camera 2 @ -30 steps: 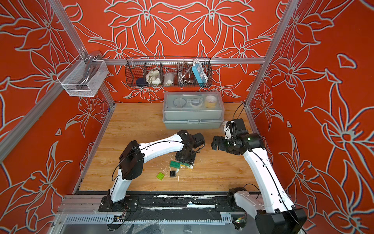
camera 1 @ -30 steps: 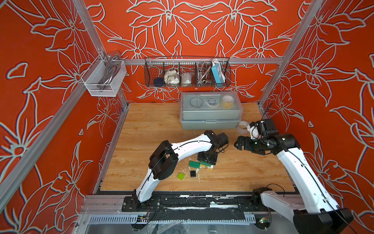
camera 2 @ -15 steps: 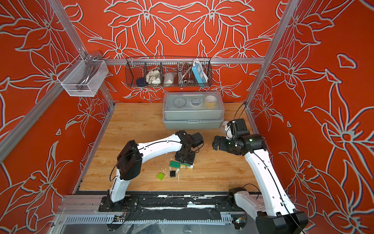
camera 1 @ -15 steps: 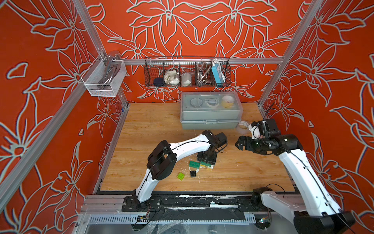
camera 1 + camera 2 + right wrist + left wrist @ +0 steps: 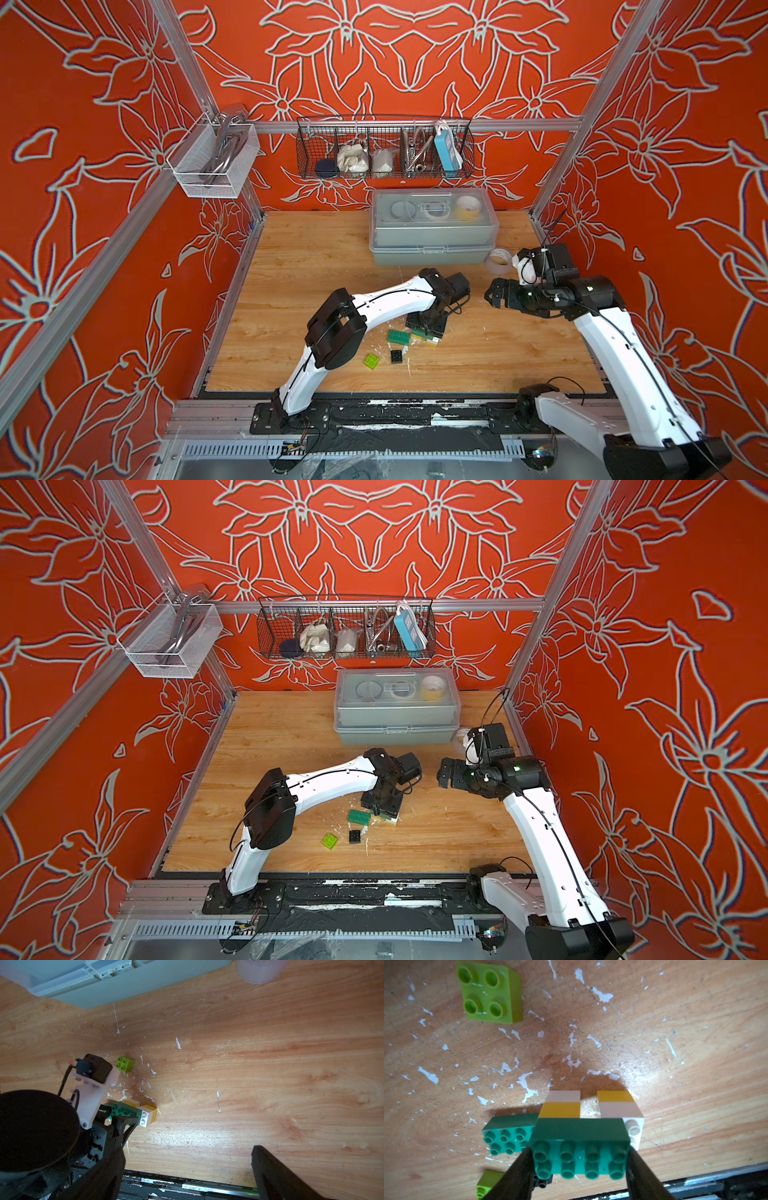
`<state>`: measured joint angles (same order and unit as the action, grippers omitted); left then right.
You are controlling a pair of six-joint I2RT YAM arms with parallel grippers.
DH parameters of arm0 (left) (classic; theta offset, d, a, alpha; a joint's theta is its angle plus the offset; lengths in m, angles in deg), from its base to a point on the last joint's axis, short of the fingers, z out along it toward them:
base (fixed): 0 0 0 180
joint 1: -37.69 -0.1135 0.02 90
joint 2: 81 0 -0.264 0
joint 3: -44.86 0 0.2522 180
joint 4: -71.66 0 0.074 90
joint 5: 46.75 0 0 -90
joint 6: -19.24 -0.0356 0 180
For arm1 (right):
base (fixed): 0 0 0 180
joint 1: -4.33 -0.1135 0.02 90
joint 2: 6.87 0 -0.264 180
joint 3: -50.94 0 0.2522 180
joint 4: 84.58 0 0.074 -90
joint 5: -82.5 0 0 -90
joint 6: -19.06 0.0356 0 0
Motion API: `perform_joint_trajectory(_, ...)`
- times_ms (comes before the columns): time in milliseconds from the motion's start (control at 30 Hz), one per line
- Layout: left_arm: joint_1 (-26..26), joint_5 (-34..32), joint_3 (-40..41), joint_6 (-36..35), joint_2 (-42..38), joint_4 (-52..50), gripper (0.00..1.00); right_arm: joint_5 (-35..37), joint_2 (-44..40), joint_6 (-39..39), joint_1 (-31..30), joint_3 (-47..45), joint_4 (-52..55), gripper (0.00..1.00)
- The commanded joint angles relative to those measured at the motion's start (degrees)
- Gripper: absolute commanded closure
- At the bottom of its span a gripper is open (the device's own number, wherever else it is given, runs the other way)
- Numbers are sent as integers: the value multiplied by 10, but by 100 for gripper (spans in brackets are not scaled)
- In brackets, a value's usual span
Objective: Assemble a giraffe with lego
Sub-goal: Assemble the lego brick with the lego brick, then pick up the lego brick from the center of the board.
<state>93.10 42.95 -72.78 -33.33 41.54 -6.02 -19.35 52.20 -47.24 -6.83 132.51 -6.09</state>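
While left jaws clamp green body brick | loose green brick just beside | right jaws wide

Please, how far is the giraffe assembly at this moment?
Done: two stacked white-and-yellow brick legs stand side by side. In hand: the left tool grips a long dark green brick set across them as body. Remaining: the second long dark green brick, two lime green square bricks and the small black brick lie loose on the wooden table. The right tool is open, empty.
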Motion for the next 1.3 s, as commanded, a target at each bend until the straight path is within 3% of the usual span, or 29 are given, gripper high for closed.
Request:
perform_joint_trajectory(0,-8,17,19,14,76,7,45,9,-7,1,2,14,10,0)
perform_joint_trajectory(267,-8,0,17,8,76,-16,42,22,-13,-3,2,27,15,0)
perform_joint_trajectory(433,-9,-13,0,16,41,-11,23,23,-10,-4,3,30,17,0)
perform_joint_trajectory(667,-10,-16,-1,22,-1,-6,8,25,-10,-4,2,35,18,0)
perform_joint_trajectory(1100,-22,-22,62,44,-190,0,5,31,-3,-30,-7,20,19,0)
perform_joint_trajectory(1167,-37,-14,97,55,-216,9,5,37,6,-35,-16,24,21,0)
perform_joint_trajectory(1267,-77,6,216,82,-281,47,6,59,33,-24,-67,39,25,0)
